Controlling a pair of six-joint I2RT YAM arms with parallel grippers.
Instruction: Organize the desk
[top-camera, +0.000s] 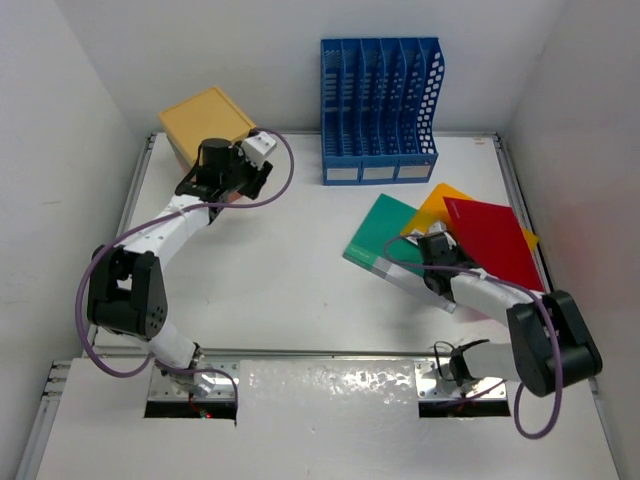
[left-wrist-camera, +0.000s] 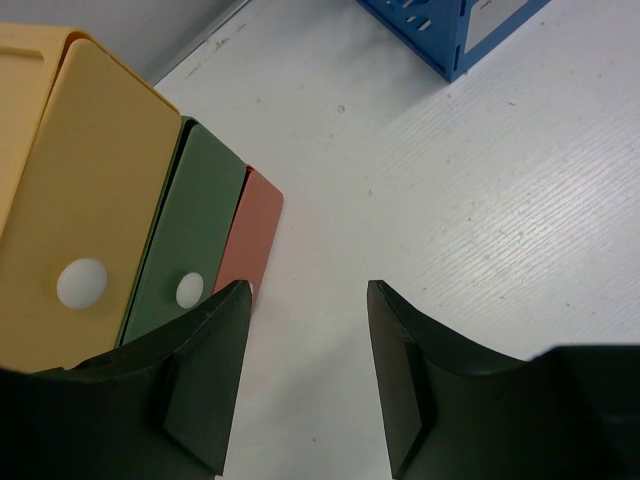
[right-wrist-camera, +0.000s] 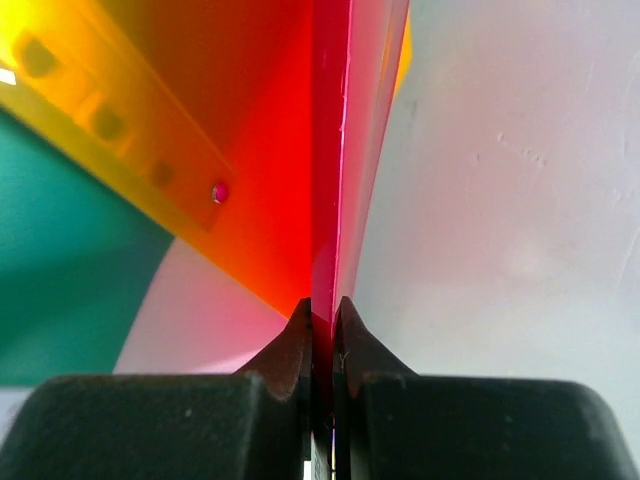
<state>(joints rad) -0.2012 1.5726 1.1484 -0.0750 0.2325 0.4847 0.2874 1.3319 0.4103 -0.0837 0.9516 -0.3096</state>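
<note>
The right pincer (right-wrist-camera: 322, 318) was clenched on the edge of the red folder (top-camera: 495, 240) at three o'clock on the white walled-in table (top-camera: 290, 270), likely to carry it to the blue rack (top-camera: 379, 100) at twelve; the left pincer (left-wrist-camera: 306, 300) hung released beside the drawer box (left-wrist-camera: 90, 200) at ten

A robotics lab dressed up as an office: a white desk (top-camera: 300, 290) boxed in by plain walls (top-camera: 70, 130), two arms (top-camera: 170, 225) bolted at its near edge, a file rack (top-camera: 380, 110), a red folder (top-camera: 495, 240).
</note>
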